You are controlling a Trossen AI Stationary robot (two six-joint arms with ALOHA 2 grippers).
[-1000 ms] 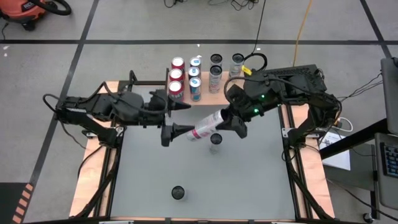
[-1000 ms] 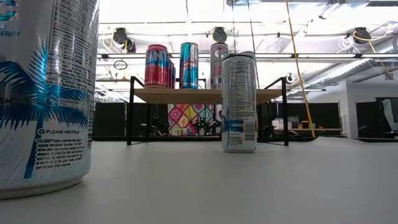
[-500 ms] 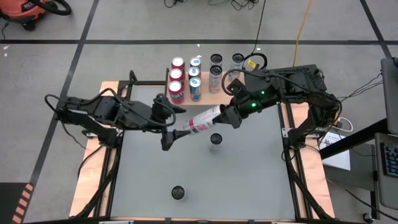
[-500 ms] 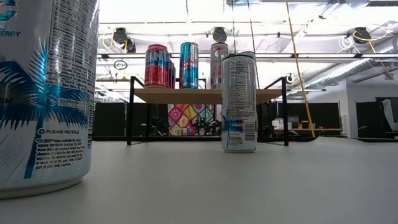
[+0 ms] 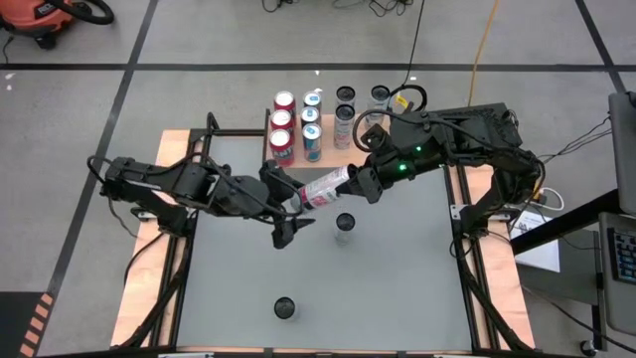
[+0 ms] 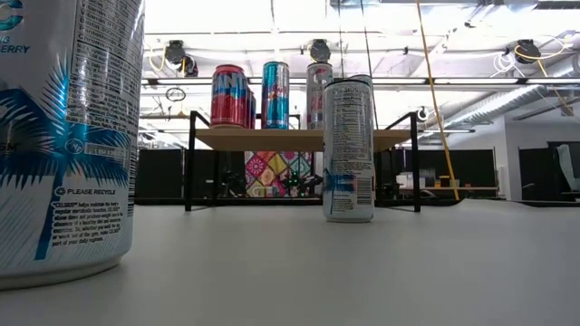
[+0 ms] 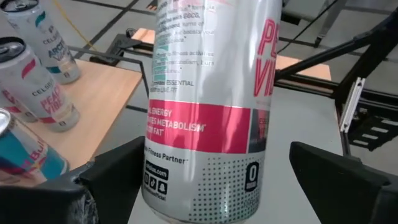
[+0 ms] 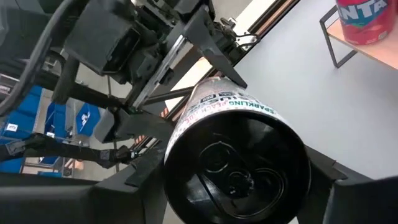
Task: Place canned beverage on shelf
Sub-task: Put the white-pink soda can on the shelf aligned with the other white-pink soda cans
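The right gripper (image 5: 350,182) is clenched on the top end of a pink-and-silver can (image 5: 320,190), holding it off the surface (image 5: 397,278) on its side, bottom end pointing toward about 8 o'clock in the high view. The left gripper (image 5: 294,215) has its jaws spread wide around that bottom end; in the left wrist view the can (image 7: 211,106) fills the space between the two dark fingers (image 7: 339,177) with a gap on each side, so the left jaws are released, not yet gripping. This looks like a handover from right arm to left in mid-air.

The shelf (image 5: 353,154) stands at the 12 o'clock edge of the surface, with the held can just below it toward 6 o'clock. Its wooden top already carries several cans: three red ones (image 5: 282,134), three blue ones (image 5: 311,134) and a silver one (image 5: 344,124), with more can tops beyond them. The low view shows the same row (image 6: 272,95) standing upright on the shelf.

Two further cans stand upright on the surface: one (image 5: 345,224) near the centre just below the grippers, another (image 5: 285,308) well apart toward 6 o'clock.

As a judgement, the task is well along for earlier cans, but this one is only midway: it has to be taken by one gripper alone, turned upright and set on the shelf, and the two standing cans remain.
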